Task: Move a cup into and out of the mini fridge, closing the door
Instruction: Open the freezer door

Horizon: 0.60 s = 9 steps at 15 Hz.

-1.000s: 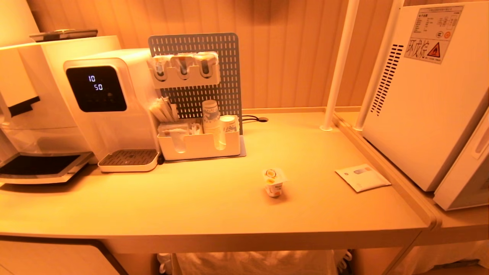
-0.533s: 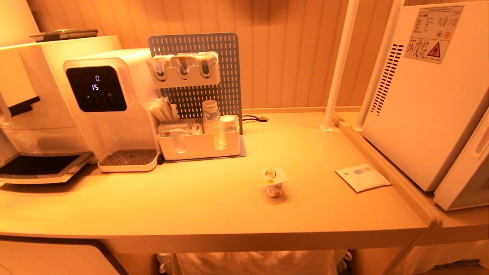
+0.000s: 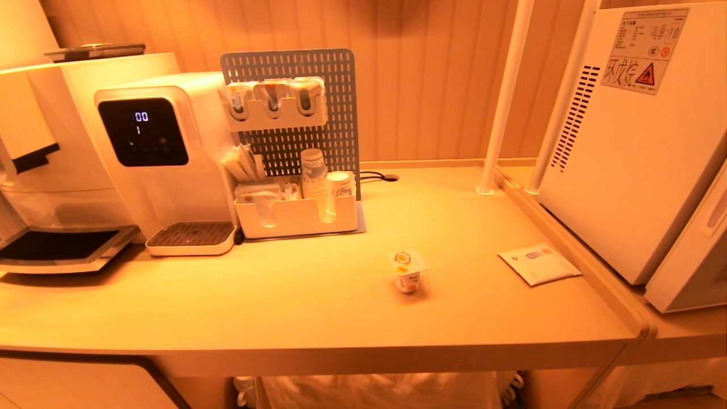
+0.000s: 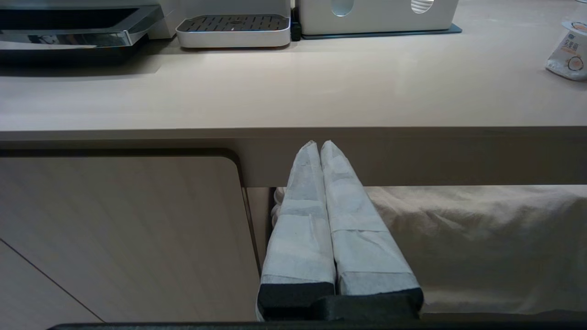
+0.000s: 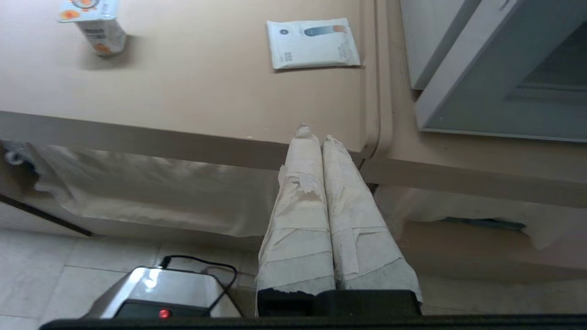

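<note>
The cup, small and white with orange marks and a square lid, stands upright on the counter's middle front; it also shows as the cup and the cup. The mini fridge sits at the right on a lower shelf, its door shut, glass panel showing. My right gripper is shut and empty, just below the counter's front edge near its right corner. My left gripper is shut and empty, parked under the counter edge. Neither arm shows in the head view.
A white packet lies between the cup and the fridge. A water dispenser, a pegboard organiser with paper cups and another machine line the back left. Two white posts stand beside the fridge. A box with a cable sits on the floor.
The head view is unchanged apart from the digits on the dispenser's screen.
</note>
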{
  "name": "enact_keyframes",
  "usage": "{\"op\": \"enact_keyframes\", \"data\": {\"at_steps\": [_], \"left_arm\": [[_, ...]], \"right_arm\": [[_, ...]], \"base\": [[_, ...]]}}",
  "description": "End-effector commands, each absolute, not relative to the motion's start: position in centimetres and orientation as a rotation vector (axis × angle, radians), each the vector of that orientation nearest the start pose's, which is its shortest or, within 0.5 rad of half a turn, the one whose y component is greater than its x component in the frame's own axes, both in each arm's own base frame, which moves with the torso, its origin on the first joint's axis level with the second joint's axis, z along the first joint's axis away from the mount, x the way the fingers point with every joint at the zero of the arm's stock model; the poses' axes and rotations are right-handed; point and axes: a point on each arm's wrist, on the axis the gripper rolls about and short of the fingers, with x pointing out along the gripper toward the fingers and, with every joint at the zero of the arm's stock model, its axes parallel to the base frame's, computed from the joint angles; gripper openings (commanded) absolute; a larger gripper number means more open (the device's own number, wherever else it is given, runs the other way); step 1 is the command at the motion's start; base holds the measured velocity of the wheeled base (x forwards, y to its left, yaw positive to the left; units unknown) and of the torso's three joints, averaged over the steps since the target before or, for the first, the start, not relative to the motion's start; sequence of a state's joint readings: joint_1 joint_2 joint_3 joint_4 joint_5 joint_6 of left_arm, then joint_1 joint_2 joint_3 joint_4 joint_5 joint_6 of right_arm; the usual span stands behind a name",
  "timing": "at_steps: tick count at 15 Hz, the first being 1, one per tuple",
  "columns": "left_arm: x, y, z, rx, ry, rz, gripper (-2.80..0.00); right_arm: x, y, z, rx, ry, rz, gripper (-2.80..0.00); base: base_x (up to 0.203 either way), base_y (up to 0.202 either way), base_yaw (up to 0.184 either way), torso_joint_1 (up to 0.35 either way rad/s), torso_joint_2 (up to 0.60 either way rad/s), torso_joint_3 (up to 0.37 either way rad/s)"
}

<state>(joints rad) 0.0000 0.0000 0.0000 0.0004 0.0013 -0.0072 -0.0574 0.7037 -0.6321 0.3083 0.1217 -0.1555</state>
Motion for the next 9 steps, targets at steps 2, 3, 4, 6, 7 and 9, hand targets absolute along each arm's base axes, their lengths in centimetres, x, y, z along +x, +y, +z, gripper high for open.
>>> {"op": "enact_keyframes", "data": {"at_steps": [2, 3, 4, 6, 7, 9], "left_arm": [[-2.3, 0.0, 7.5, -0.008, 0.0, 0.002, -2.8], [-2.3, 0.0, 7.5, -0.008, 0.0, 0.002, -2.8], [-2.3, 0.0, 7.5, -0.008, 0.0, 0.002, -2.8], [-2.3, 0.0, 7.5, -0.008, 0.0, 0.002, -2.8], [-2.3, 0.0, 7.5, -0.008, 0.0, 0.002, -2.8], [-2.3, 0.0, 7.5, -0.008, 0.0, 0.002, -2.8]], "right_arm": [[5.8, -0.3, 22.2, -0.157, 0.41, 0.066, -2.8], [6.0, -0.4, 22.1, -0.153, 0.427, 0.047, -2.8], [6.1, -0.5, 22.0, -0.153, 0.436, 0.038, -2.8], [6.2, -0.6, 22.0, -0.19, 0.446, 0.025, -2.8], [6.2, -0.8, 21.9, -0.219, 0.456, -0.012, -2.8], [7.1, -1.2, 21.9, -0.276, 0.508, -0.093, -2.8]], "base": [[0.0, 0.0, 0.0, 0.0, 0.0, 0.0], [0.0, 0.0, 0.0, 0.0, 0.0, 0.0], [0.0, 0.0, 0.0, 0.0, 0.0, 0.0], [0.0, 0.0, 0.0, 0.0, 0.0, 0.0], [0.0, 0.0, 0.0, 0.0, 0.0, 0.0], [0.0, 0.0, 0.0, 0.0, 0.0, 0.0]]}}
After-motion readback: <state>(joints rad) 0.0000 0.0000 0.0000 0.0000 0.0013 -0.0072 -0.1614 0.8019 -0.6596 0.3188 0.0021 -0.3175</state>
